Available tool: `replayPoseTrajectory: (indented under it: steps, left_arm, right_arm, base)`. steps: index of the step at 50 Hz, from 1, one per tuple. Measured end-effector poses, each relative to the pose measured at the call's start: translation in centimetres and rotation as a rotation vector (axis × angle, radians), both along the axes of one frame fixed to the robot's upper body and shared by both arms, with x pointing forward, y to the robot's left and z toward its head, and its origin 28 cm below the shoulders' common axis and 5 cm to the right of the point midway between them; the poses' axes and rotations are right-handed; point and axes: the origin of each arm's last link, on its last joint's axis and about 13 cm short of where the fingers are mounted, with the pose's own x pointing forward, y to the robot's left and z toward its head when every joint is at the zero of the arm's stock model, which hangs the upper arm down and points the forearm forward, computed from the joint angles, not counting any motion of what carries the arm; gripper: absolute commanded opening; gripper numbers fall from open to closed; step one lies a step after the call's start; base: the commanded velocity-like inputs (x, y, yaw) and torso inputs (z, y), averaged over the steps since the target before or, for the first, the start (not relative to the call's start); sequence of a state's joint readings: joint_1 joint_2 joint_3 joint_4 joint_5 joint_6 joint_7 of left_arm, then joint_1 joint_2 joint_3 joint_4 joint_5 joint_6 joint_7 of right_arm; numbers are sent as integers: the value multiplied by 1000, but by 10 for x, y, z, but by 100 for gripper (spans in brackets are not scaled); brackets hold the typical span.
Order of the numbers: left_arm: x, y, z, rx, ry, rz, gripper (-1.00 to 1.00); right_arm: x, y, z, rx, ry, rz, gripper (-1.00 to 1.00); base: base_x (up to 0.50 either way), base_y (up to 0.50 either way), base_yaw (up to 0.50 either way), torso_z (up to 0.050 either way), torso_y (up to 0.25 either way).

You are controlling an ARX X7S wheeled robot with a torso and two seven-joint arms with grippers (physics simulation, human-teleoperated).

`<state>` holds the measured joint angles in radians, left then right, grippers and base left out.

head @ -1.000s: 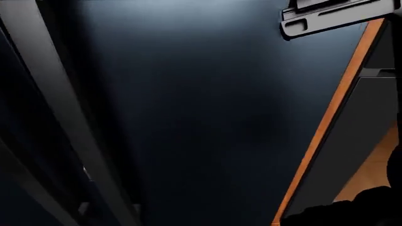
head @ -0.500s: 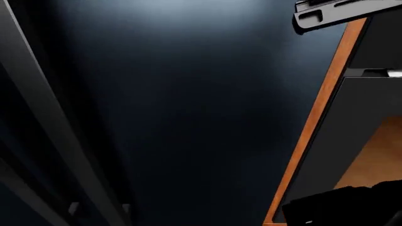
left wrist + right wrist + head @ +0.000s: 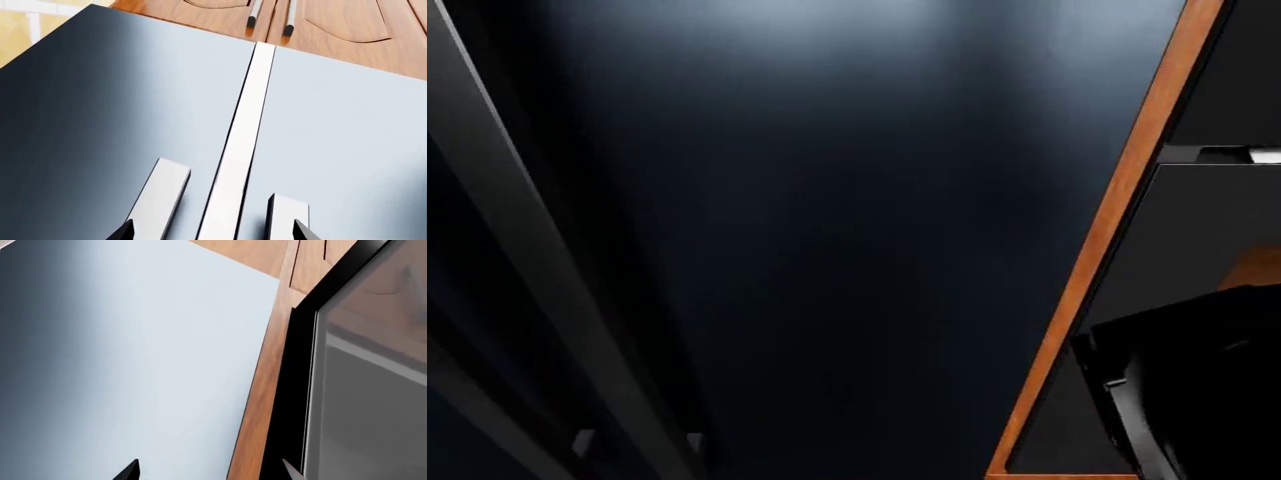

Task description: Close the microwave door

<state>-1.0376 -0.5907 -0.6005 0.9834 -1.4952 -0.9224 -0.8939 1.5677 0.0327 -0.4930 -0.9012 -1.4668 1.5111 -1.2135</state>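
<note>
microwave door [image 3: 353,390] cut off beside right tool [image 3: 210,470].

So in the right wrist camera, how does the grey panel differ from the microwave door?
The grey panel is plain and opaque, shading from dark to pale; the microwave door has a black frame around a glossy window. The panel fills most of the view; the door shows only partly. Both are flat.

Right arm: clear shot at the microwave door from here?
Probably yes. In the right wrist view the microwave door, a black-framed glass panel, lies just ahead of the right gripper, beside the wood strip, nothing between. The fingers look spread.
</note>
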Motion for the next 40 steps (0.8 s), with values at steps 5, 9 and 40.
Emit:
replayPoseTrajectory:
  steps: [5,9,40]
  left_arm:
    - [-1,0,0,0,-1,1,100]
    - [-1,0,1,0,-1,1,100]
    - [-2,1,2,-6,-3,1,100]
  right_arm:
    - [0,-2,11,9,-14,-9,100]
    - [0,-3,20,17,-22,-16,100]
    - [20,-18,71,54,-37,-70,100]
  base:
    - [0,0,0,0,0]
    - [0,0,0,0,0]
    - [0,0,0,0,0]
